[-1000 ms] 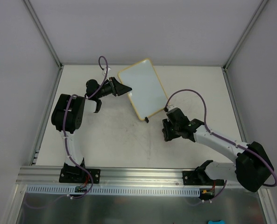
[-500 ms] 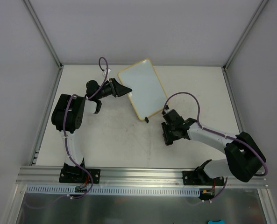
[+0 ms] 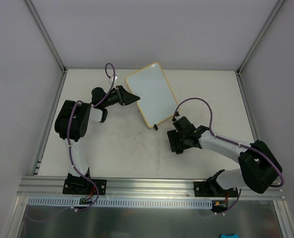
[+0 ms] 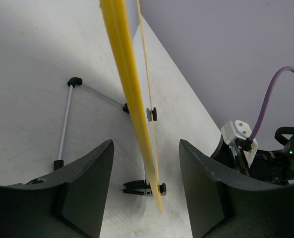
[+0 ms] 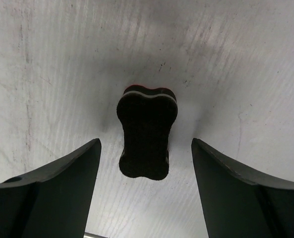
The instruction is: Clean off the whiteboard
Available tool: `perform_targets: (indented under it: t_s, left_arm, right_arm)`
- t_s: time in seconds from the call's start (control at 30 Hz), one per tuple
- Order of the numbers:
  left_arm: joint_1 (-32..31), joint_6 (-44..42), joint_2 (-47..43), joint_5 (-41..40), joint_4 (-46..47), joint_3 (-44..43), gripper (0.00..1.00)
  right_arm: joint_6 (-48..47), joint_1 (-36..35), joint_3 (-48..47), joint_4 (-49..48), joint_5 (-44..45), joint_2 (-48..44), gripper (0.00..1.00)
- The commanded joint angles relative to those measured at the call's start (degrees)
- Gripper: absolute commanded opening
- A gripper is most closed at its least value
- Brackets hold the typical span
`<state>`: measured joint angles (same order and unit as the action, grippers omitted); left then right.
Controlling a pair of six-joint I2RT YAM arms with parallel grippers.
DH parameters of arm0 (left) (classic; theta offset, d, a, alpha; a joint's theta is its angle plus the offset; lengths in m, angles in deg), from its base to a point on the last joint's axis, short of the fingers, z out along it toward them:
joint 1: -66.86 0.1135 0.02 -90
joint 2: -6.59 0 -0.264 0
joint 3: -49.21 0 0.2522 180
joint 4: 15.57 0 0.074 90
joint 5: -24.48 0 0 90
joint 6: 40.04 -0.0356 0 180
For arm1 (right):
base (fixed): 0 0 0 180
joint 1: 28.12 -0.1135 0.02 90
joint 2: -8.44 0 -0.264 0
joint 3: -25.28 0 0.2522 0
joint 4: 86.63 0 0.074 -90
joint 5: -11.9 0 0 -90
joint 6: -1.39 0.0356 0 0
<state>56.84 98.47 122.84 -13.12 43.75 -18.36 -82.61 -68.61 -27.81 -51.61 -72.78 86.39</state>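
Yellow-framed whiteboard point(image 3: 150, 94), long axis far-left to near-right, footed end nearest.

Black eraser point(image 5: 147, 133) rests on the scuffed white table point(image 5: 62, 59).

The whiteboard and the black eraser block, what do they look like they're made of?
The whiteboard has a smooth white panel, probably coated board; its frame looks like moulded yellow plastic, evenly coloured with rounded corners. The eraser block has a matte black, finely fuzzy face, likely felt or foam, over thin pale and red layers.
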Motion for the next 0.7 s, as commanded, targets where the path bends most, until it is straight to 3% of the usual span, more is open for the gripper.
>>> perform_targets:
  t_s: [0.0,0.2,0.47,0.6,0.67]
  left_arm:
    - [0.79,-3.33,-2.69,0.25,4.27,1.33,0.57]
    - [2.29,-2.98,-4.88,-0.11,5.85,4.48,0.67]
    - [2.99,-3.25,-9.72,-0.28,9.27,11.25,0.71]
    - [2.99,-4.82,-15.50,-1.16,9.19,17.39,0.73]
    - [2.99,-5.18,-17.97,-2.12,9.01,20.30,0.78]
  right_arm:
    - [0.77,0.15,0.75,-0.43,1.79,-2.45,0.77]
    - [-0.11,0.32,1.01,-0.42,3.64,-4.82,0.78]
    - [-0.64,0.50,1.71,-0.34,4.17,-9.74,0.79]
    - [-0.73,0.41,2.76,-0.69,4.52,-13.26,0.79]
    - [-1.34,0.50,3.73,-2.35,4.96,-15.89,0.80]
